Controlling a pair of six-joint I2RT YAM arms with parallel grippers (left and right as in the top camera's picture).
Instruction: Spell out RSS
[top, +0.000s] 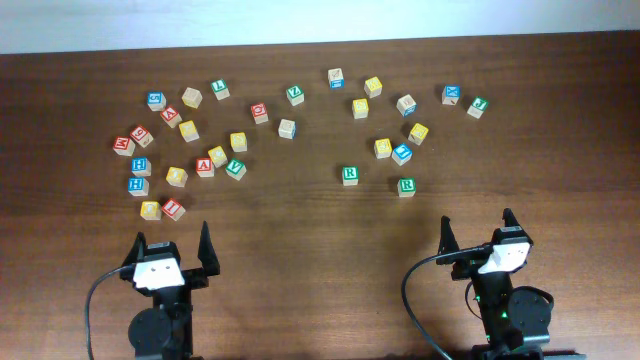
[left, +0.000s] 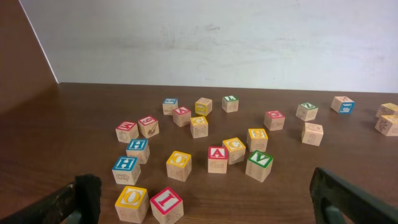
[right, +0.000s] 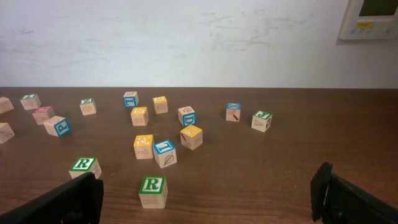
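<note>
Dark brown wooden surface (top: 300, 230) stretches out to a white wall (left: 217, 37), and many small letter cubes are scattered on its far half. At the near edge, the left hand (top: 173, 238) and the right hand (top: 477, 220) both have their fingers (left: 84, 196) spread wide open, and neither one holds anything. In each wrist view the two dark fingers stand at the bottom corners with wood and letter cubes between them.

As landmark I take the green R cube (top: 406, 186). It has a white face with a green border, and it lies flat just ahead of the right hand and a little to the left of it. It touches no other cube. A second green R cube (top: 350, 175) sits near it, to the left and slightly farther away. Behind the green R cube, the first yellow cube (top: 383, 147) and a blue cube (top: 402, 153) stand just beside each other. The second yellow cube (top: 418, 133) is just behind them, to the right. Still farther behind the landmark are two more yellow cubes (top: 361, 108), near each other. The letters on the yellow faces are too small to read. Well apart from the green R cube, far to the left and ahead of the left hand, a bigger group of cubes (top: 190, 150) is spread out, with red, blue, yellow and green faces.
</note>
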